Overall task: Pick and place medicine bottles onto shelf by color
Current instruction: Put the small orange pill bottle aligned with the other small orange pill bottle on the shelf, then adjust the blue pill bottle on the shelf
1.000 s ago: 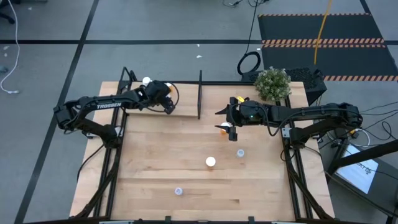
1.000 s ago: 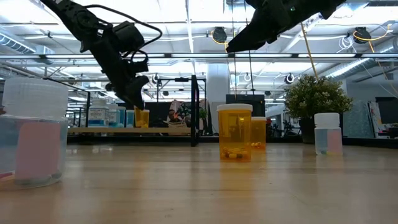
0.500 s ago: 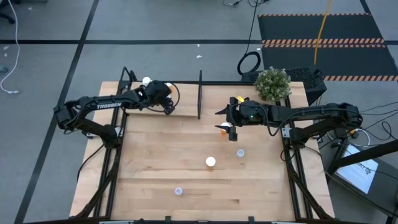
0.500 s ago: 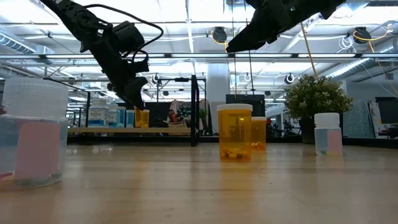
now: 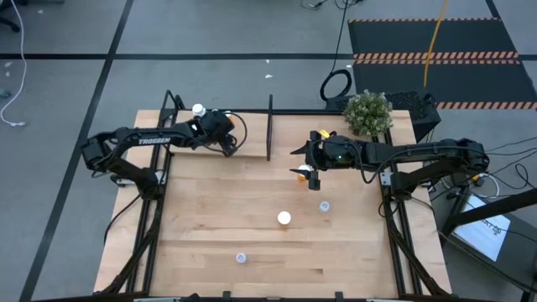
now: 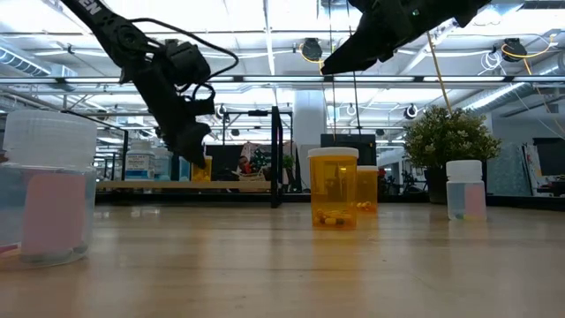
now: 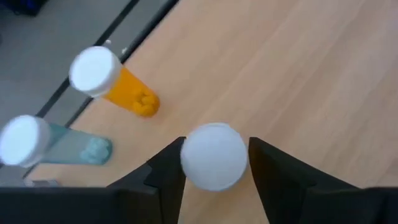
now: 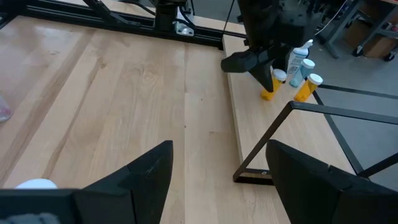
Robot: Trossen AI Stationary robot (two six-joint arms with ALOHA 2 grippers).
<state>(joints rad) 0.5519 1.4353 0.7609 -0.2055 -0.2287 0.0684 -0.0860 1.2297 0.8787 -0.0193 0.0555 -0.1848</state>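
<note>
The shelf (image 5: 252, 138) runs along the table's far edge, with a black divider (image 5: 269, 126). My left gripper (image 5: 228, 146) is over the shelf's left part, part open around an orange bottle (image 6: 201, 171) with a white cap. An orange bottle (image 7: 118, 87) and a pale blue bottle (image 7: 50, 146) stand on the plank beside it. My right gripper (image 5: 300, 164) is open and empty, high above the table right of the divider, over another orange bottle (image 5: 301, 174). An orange bottle (image 5: 284, 219) and two pale blue ones (image 5: 324, 205) (image 5: 241, 257) stand on the table. My left gripper has the orange bottle's white cap (image 7: 213, 155) loosely between its two fingers, one on either side. The fingers come from above, pointing down. The bottle stands upright below them, its base (image 8: 267, 95) on the shelf plank.
A potted plant (image 5: 367, 113) stands at the table's far right corner. Orange items (image 5: 320, 134) sit on the shelf left of the divider. Black frame posts (image 8: 292, 134) edge the shelf. Bare wood lies between the scattered bottles.
My left gripper has gone down a little toward the shelf plank, opening wider around the orange bottle, which stays upright.
</note>
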